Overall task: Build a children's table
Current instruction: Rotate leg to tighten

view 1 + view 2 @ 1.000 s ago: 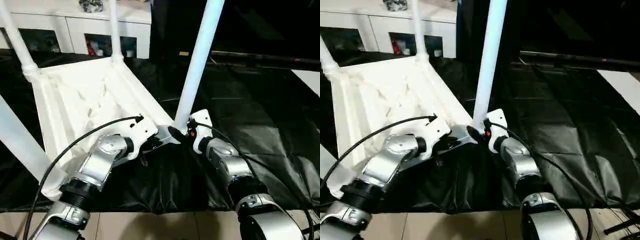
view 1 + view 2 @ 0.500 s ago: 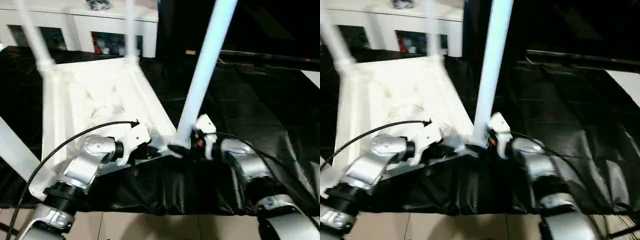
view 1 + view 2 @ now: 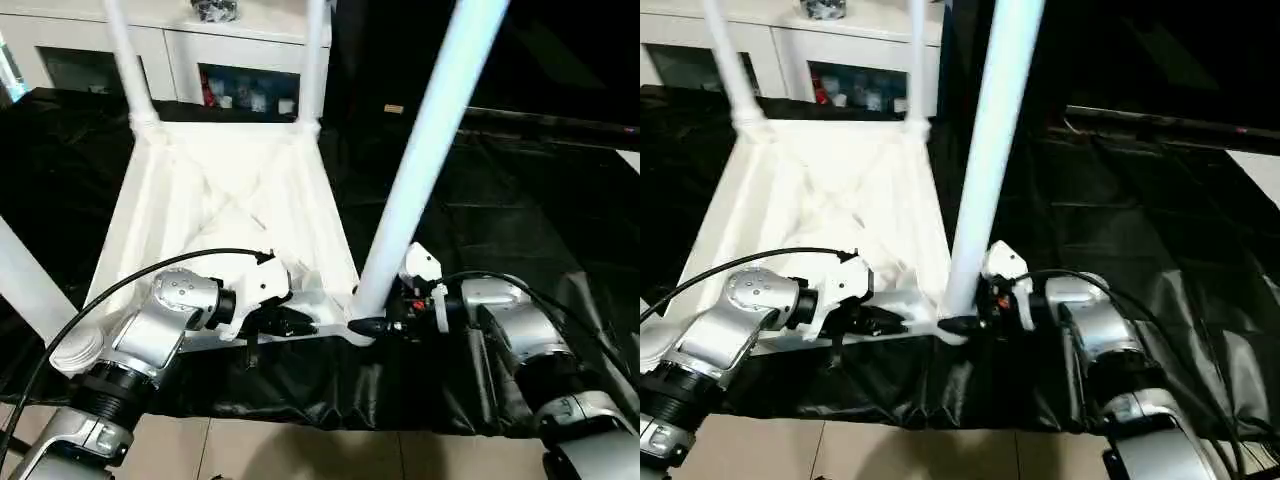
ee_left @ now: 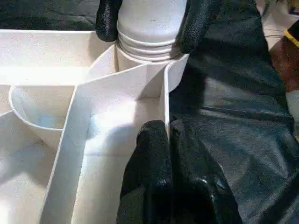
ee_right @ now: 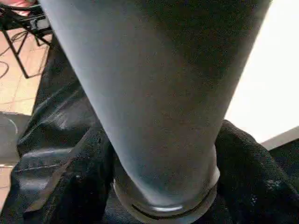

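You find no legible text, label, brand, number or sign on any surface here.
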### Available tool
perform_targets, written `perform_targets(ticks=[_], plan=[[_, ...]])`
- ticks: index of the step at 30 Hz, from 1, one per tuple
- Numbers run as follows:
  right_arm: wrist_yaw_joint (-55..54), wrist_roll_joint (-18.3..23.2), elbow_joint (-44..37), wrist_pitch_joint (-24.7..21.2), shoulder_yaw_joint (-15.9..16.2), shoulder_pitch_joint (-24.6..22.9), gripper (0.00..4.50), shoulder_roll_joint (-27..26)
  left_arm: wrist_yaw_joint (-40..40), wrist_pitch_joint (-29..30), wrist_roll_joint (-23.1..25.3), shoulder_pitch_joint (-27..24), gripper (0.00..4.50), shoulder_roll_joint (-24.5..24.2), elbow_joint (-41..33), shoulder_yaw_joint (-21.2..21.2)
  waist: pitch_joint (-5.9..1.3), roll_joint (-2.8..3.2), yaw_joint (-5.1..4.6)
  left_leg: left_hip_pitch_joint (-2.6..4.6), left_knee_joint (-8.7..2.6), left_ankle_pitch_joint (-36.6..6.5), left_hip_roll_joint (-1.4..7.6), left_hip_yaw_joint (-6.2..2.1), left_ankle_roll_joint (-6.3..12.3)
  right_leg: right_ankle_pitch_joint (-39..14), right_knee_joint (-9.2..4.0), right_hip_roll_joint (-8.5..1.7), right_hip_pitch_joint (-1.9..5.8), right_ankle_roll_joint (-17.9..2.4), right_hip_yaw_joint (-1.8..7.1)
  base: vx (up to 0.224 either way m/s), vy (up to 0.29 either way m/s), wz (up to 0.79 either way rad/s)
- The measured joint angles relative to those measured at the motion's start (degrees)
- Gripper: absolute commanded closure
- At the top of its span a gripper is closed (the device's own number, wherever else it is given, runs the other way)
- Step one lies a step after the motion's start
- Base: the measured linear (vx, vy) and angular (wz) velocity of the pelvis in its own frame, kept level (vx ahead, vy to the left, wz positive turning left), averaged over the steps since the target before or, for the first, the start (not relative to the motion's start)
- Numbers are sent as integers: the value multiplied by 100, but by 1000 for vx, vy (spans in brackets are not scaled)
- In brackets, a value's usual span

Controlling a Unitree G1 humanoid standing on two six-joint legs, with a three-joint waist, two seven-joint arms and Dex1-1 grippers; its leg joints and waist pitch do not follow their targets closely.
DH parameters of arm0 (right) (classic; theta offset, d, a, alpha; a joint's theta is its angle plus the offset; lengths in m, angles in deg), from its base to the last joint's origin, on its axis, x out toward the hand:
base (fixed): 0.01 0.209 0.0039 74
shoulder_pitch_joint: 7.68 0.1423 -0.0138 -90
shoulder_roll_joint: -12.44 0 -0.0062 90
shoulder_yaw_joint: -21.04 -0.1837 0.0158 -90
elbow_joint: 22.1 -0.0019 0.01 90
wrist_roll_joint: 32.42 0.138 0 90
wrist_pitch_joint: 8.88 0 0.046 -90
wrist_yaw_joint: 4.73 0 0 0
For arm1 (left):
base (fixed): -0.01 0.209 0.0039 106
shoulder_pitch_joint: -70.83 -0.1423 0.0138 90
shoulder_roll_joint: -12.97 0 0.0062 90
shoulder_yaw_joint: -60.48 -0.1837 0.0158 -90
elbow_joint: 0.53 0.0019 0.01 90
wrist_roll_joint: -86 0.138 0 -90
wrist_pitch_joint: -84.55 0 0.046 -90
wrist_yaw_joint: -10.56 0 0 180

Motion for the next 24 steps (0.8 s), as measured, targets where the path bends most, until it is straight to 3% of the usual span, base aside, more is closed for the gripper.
perform_targets(ticks=[9,15,19,24], plan=[[-241,-19,10,4,-101,-80,180,-77,-208,-23,90,-1,450,86,48,15,-7,-14,-3,15,7,1,1,0,0,-20,3,-2,20,33,2,0,0,0],[-1721,-27,443,67,-600,-14,181,-573,-1246,282,357,1,450,495,84,173,-7,-24,-82,17,12,2,1,-4,-1,-20,1,-2,21,35,1,0,0,0],[-3309,-54,882,146,-949,212,181,-1113,-2179,650,675,75,450,971,100,231,-9,-24,-203,13,18,3,2,-12,-3,-20,2,-1,14,35,-2,0,0,0],[-4737,-154,1178,299,-1147,454,181,-1624,-2851,911,870,144,450,1291,86,263,-12,-26,-257,11,-6,0,1,0,-6,-18,4,0,-5,33,-2,0,0,0]])
